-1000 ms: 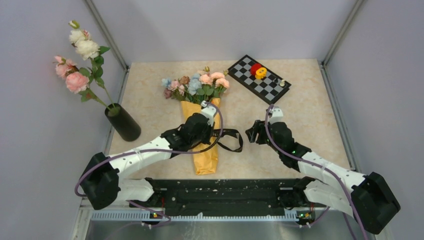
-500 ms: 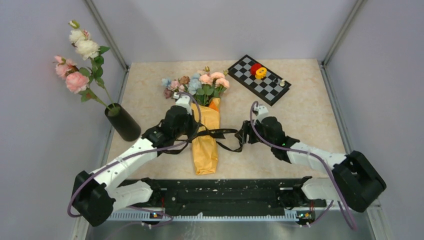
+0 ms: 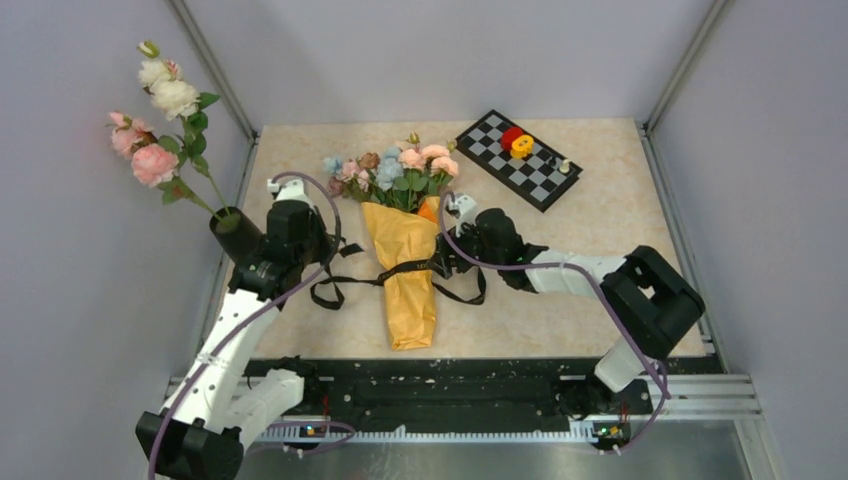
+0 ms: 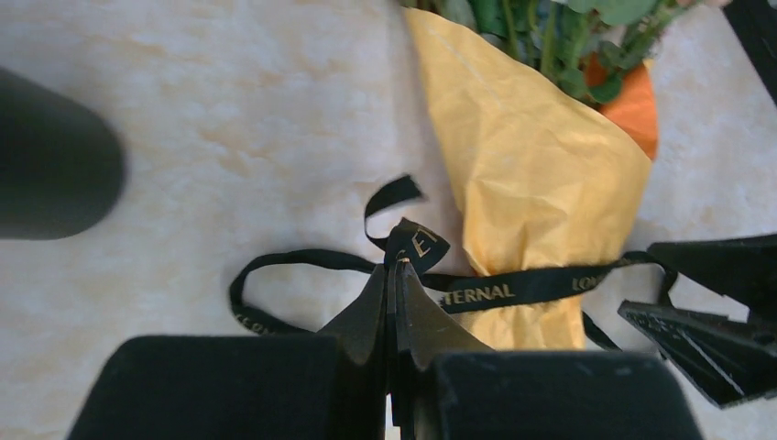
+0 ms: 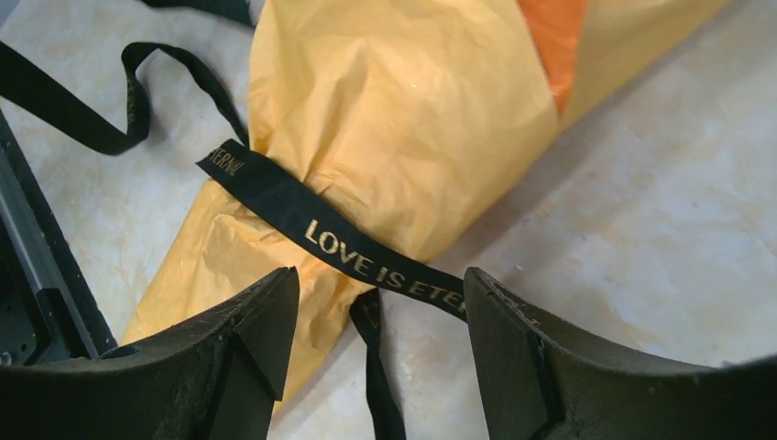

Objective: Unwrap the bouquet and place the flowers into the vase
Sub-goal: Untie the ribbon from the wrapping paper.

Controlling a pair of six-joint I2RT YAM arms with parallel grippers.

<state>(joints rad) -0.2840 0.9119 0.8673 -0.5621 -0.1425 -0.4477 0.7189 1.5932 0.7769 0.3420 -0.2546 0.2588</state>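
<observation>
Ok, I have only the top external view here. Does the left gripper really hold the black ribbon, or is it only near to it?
Observer: It holds it. In the left wrist view the left gripper is shut on the black ribbon, just beside the bouquet.
Operator: And the right gripper, is it closed?
Observer: No. In the right wrist view the right gripper is open, and the ribbon runs across between its fingers.
Operator: Is the ribbon around the bouquet?
Observer: Yes. One band with gold lettering lies across the bouquet at its narrow part.
</observation>
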